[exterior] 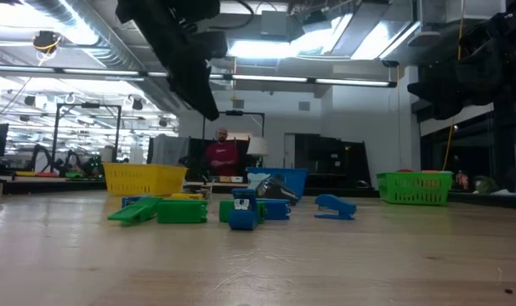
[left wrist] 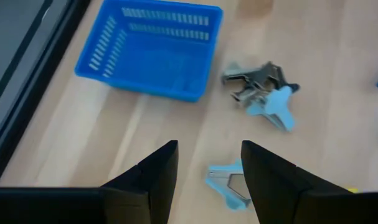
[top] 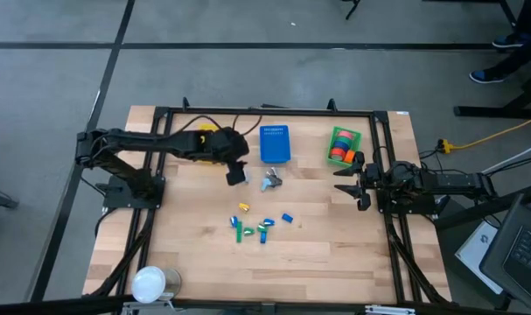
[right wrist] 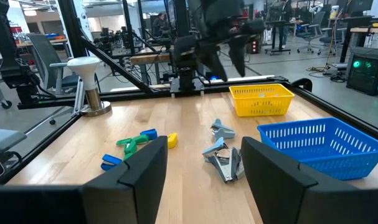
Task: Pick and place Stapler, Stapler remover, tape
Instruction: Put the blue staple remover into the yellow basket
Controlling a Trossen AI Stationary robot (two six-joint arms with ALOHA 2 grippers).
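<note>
Left gripper (top: 236, 174) hangs above the wood-plank table (top: 195, 254), jaws apart, nothing between them. Just behind it sits the yellow slotted basket (right wrist: 261, 98), half hidden under the arm in the high view. In the left wrist view a light-blue staple remover (left wrist: 229, 185) lies on the planks just beyond the fingertips (left wrist: 165, 163), partly cut off by one finger. A second remover (left wrist: 269, 102), blue handles and bare metal claws, lies tangled with another metal piece near the blue basket (top: 275, 143); can't separate the parts. The blue basket is rectangular plastic mesh, looks empty. Small staplers (top: 258, 227), green, blue and one yellow, are scattered mid-table with bare wood all around; too small to count reliably. Tape rolls (top: 341, 147), orange, red and green rounds, sit stacked in the green basket (top: 354, 138) at the far right corner; lower rolls hidden. Right gripper (top: 359, 182) waits near that basket, jaws apart, empty.
</note>
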